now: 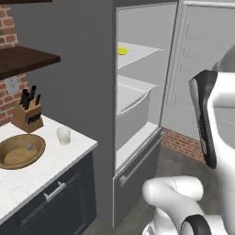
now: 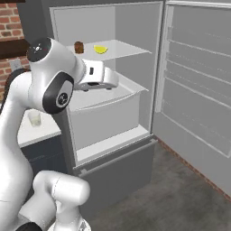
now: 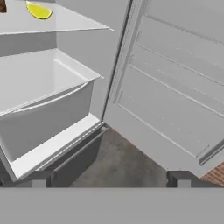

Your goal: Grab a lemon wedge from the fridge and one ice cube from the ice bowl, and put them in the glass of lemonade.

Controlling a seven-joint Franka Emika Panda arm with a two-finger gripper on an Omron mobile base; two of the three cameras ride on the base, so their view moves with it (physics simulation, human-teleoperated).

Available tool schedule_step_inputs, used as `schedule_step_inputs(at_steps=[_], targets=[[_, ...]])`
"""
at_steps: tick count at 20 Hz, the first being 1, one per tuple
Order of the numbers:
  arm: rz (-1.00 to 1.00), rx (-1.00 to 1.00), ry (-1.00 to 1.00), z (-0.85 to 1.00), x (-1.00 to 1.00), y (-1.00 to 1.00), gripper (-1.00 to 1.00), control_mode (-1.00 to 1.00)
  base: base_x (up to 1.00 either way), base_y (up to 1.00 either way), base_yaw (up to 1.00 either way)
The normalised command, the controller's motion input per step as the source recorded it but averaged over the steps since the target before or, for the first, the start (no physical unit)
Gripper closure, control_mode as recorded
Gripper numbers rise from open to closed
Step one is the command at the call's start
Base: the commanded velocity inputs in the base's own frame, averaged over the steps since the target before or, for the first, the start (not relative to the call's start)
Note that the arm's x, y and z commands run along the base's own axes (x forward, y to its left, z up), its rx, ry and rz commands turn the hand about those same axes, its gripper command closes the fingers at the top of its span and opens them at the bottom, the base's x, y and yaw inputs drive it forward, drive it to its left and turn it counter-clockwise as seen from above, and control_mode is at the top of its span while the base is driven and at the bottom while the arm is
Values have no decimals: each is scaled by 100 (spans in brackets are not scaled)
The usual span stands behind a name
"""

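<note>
The fridge (image 1: 92, 92) stands with its door swung wide. The lemon wedge (image 2: 100, 49), small and bright yellow, lies on the upper shelf, also seen as lemon wedge (image 1: 122, 51) and lemon wedge (image 3: 39, 10). My gripper (image 2: 96, 88) hangs open and empty in front of the fridge, just below that shelf and above the drawer; in the hand view the gripper (image 3: 110, 178) has its tips wide apart. On the counter to the left, the ice bowl (image 1: 9, 158) holds an ice cube (image 1: 29, 147). The glass of lemonade (image 1: 64, 135) stands right of the bowl.
A brown muffin-like lump (image 2: 79, 47) sits left of the wedge on the same shelf. Below is a pale drawer (image 3: 43, 109). The open fridge door (image 3: 175, 87) stands to the right. A knife block (image 1: 27, 114) is behind the bowl.
</note>
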Motion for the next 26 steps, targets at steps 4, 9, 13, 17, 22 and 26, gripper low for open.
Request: schedule_step_inputs(at_steps=[4, 9, 13, 17, 22, 26], targets=[[16, 0, 11, 15, -78, 64, -100, -100, 0, 0, 0], [9, 0, 2, 17, -44, 40, -100, -100, 0, 0, 0], [5, 0, 9, 14, -4, 19, -100, -100, 0, 0, 0], [5, 0, 3, 2, 0, 3, -100, -100, 0, 0, 0], [9, 0, 0, 0, 0, -2, -100, -100, 0, 0, 0], [0, 0, 0, 0, 0, 0, -100, 100, 0, -33, 23]])
